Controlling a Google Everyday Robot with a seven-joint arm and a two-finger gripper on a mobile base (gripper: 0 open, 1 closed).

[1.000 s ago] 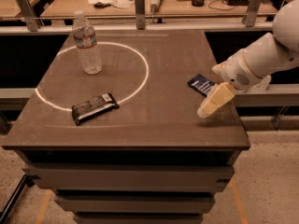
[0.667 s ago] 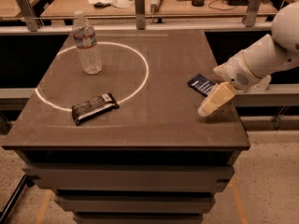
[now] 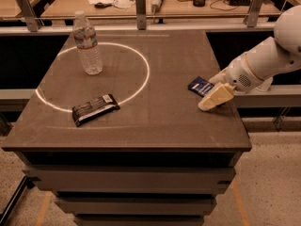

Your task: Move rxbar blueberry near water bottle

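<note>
The rxbar blueberry (image 3: 199, 85) is a dark navy wrapper lying flat near the table's right edge; its right end is hidden behind my gripper. My gripper (image 3: 211, 100) reaches in from the right on a white arm and sits low over the table, right beside and partly over the bar. The water bottle (image 3: 87, 43) stands upright at the far left of the table, clear with a white cap, well away from the bar.
A black bar wrapper with a white label patch (image 3: 95, 109) lies at the front left. A bright ring of light (image 3: 141, 81) marks the dark tabletop (image 3: 155, 126). A cluttered bench with cables runs behind the table.
</note>
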